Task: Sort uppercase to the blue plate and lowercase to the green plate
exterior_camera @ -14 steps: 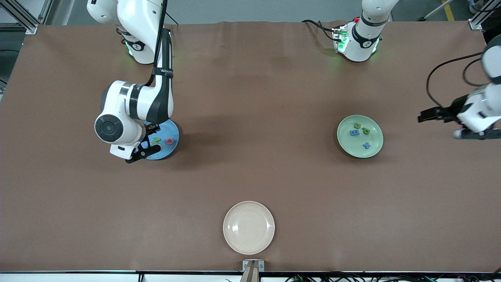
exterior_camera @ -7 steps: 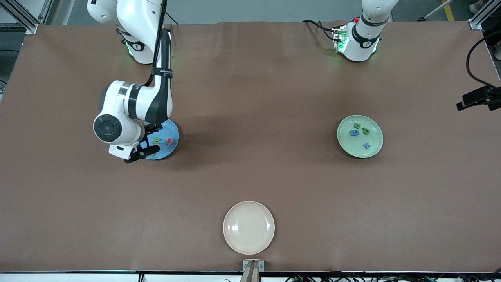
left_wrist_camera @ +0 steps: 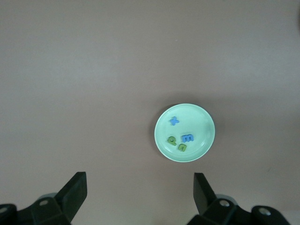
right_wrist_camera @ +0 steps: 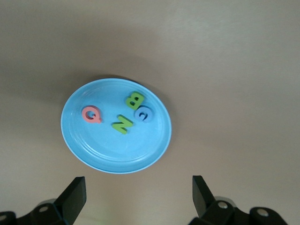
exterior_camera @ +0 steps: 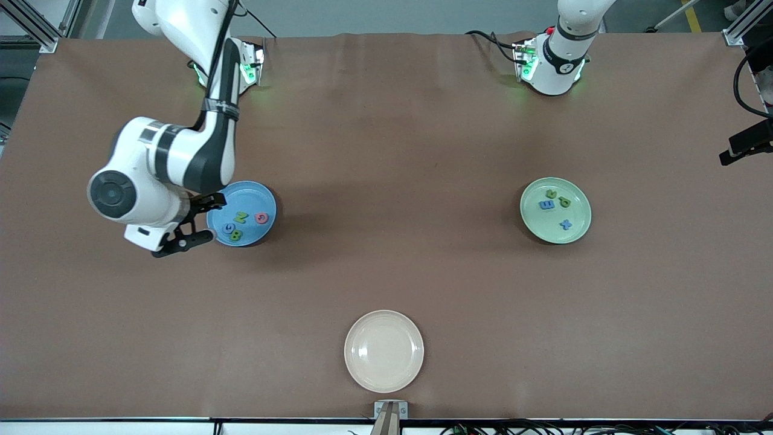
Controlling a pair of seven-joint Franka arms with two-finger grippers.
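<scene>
Brown-covered table [exterior_camera: 386,151], front view. Item: blue plate [exterior_camera: 253,196], toward the right arm's end, carrying four uppercase foam letters: green N [exterior_camera: 241,217], red Q [exterior_camera: 261,218], blue G [exterior_camera: 228,228], green B [exterior_camera: 236,235], the last two touching. Item: green plate [exterior_camera: 577,232], toward the left arm's end, carrying four lowercase letters: green n [exterior_camera: 551,194], green p [exterior_camera: 565,202], blue m [exterior_camera: 546,205], blue x [exterior_camera: 566,225]. Item: cream plate [exterior_camera: 384,351], nearest the camera, nothing on it. Right tool [exterior_camera: 192,226] hangs just off the blue plate's rim, fingers spread, holding nothing. Left tool [exterior_camera: 744,145] shows only in part at the table's edge.

Left wrist view. Left tool [left_wrist_camera: 140,192] high over the table, fingers wide apart, nothing between them; green plate [left_wrist_camera: 204,117] well below with x [left_wrist_camera: 174,121], m [left_wrist_camera: 187,138], p [left_wrist_camera: 172,139], n [left_wrist_camera: 182,147].

Right wrist view. Right tool [right_wrist_camera: 139,196] open and bare over the table beside the blue plate [right_wrist_camera: 93,150]; Q [right_wrist_camera: 91,114], N [right_wrist_camera: 122,123], B [right_wrist_camera: 134,99], G [right_wrist_camera: 143,113] lie flat on it.

Handling, by judgement: letters look light, soft and compressible, unlikely to break, apt to shift on glossy plates. Take hold across a stroke's outer edges with a gentle pinch from above. Sorting appears complete.
</scene>
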